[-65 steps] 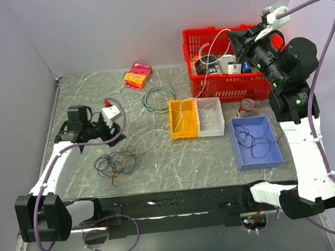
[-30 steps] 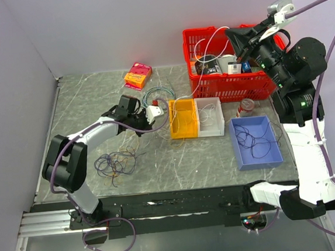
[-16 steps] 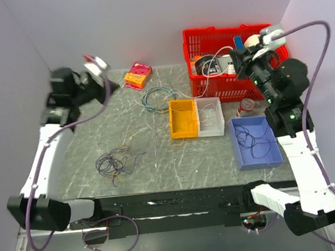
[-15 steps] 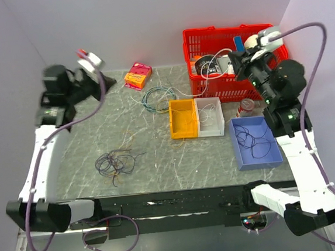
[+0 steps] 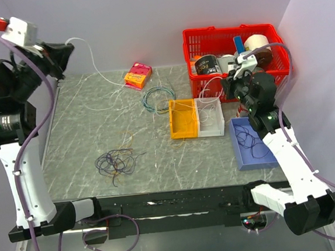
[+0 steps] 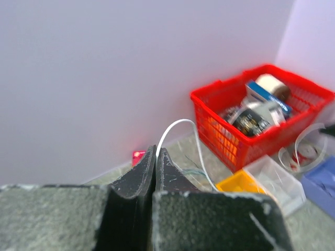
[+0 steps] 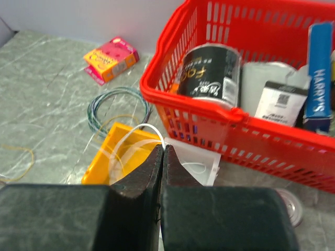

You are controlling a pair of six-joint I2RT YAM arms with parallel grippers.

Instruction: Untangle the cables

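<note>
The cables [image 5: 115,162] lie mostly as a dark, loose tangle on the near left of the grey marbled counter [image 5: 79,127]. A white strand [image 5: 93,60] is pinched in the left end effector [image 5: 61,52], whose fingers are pressed together high by the pale lavender back wall. The right end effector [image 5: 230,89] is likewise closed on white strand, above an orange bin [image 5: 173,120] and a clear bin [image 5: 221,118], just before a red basket [image 5: 206,34]. Whether it is one strand cannot be told.
</note>
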